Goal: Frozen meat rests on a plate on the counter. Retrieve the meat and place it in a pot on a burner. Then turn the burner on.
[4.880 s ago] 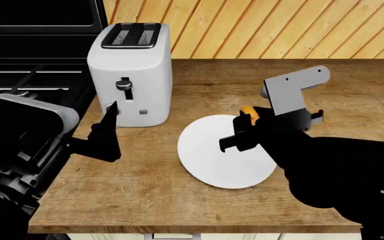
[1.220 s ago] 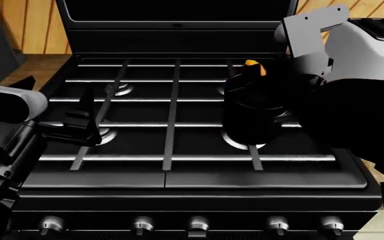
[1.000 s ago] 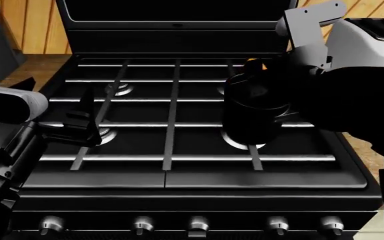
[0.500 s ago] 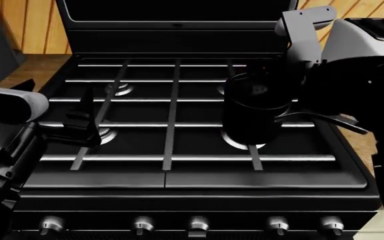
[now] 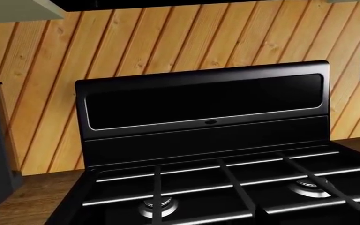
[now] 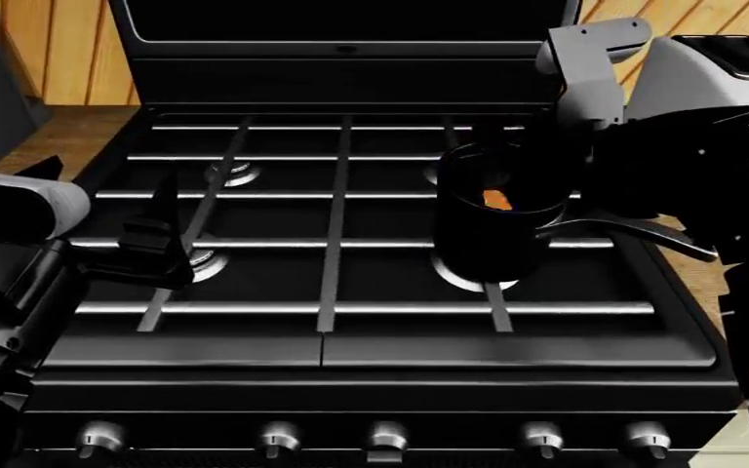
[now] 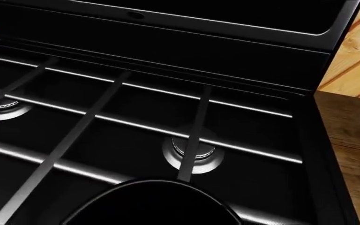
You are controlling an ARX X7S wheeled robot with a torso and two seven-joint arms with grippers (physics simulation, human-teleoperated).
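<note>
**One lump of meat sitting in the pot on the front-right burner**

So the meat (image 6: 495, 199) is down inside the pot (image 6: 490, 229), just a small orange bit showing against the black inner wall. The pot stands on the near-right burner (image 6: 482, 278) of the stove (image 6: 348, 331), and its long silvery handle (image 6: 635, 234) curves off to the right, toward the toaster (image 6: 720, 73) at the far right edge.

Right arm is hanging over the far-right side of the pot, grey wrist block up top, but the right gripper (image 6: 531, 146) is black on black and I honestly can't tell whether the fingers are apart or together. Nothing visible in them either way. From the right wrist view you only get the pot's rim (image 7: 155, 199) and the far-right burner (image 7: 193, 152) beyond it.

Left gripper (image 6: 167, 234) hovers over the near-left burner (image 6: 203, 263), fingers looking parted, holding nothing.

Five knobs (image 6: 385, 438) run along the stove's near edge, neither gripper near them.
</note>
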